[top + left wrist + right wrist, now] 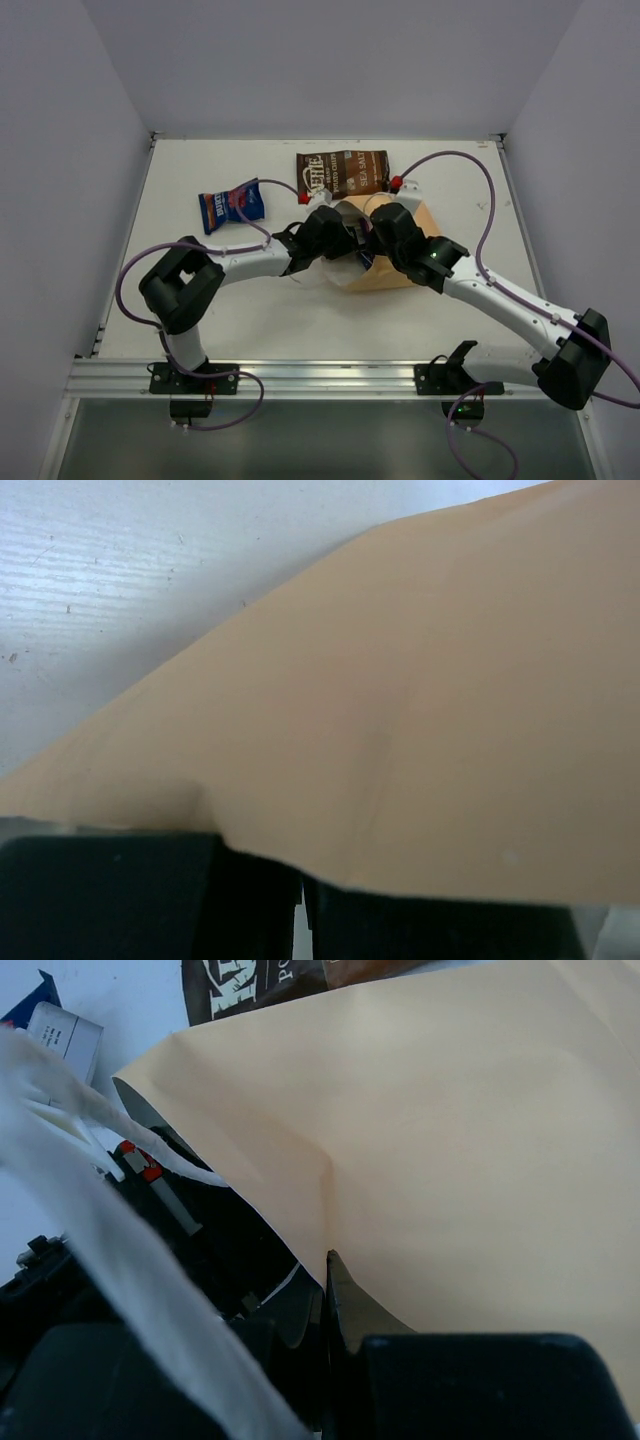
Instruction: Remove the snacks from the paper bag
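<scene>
The tan paper bag [392, 274] lies at the table's middle, its mouth to the left. My left gripper [335, 238] and right gripper [380, 232] both meet at that mouth. In the left wrist view the bag [430, 710] fills the frame and my left gripper [300, 905] is shut at its lower edge. In the right wrist view my right gripper [327, 1275] is shut on the bag's edge [450, 1160]. The dark brown chip bag [342, 173] and one blue packet [232, 206] lie on the table behind. The other packets are hidden.
The bag's white string handle [95, 1215] hangs across the left of the right wrist view. The chip bag [255, 982] and the blue packet [55, 1020] show at that view's top. White walls close in the table on three sides.
</scene>
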{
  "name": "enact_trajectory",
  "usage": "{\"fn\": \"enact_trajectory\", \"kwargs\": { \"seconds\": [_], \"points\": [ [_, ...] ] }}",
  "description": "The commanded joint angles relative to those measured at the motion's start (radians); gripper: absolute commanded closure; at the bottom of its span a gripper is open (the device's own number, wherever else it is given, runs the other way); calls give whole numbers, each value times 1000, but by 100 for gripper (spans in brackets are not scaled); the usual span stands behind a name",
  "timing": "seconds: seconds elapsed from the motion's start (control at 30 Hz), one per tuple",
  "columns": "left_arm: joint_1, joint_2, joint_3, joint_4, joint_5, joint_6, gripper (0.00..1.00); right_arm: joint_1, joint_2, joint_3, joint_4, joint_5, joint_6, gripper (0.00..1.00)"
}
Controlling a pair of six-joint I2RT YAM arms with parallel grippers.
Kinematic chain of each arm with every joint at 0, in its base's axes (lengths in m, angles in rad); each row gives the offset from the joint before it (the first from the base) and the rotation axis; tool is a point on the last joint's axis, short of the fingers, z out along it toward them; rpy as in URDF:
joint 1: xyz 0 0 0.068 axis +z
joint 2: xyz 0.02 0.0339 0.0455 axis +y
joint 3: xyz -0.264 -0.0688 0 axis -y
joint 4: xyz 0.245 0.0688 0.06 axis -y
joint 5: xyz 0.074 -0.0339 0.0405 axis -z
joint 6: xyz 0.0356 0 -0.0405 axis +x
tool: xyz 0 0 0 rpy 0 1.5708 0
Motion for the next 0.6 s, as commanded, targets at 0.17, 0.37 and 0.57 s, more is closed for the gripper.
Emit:
{"fn": "enact_trajectory", "kwargs": {
  "seconds": [0.17,0.37,0.57],
  "points": [
    [-5,-198,110,-104,0,183,100,-44,-16,-70,24,52,64,100],
    [82,-419,181,-354,9,300,100,-130,-25,-125,18,72,76,100],
    [323,-559,61,-483,57,404,100,-210,-65,-148,19,84,38,100]
  ]
}}
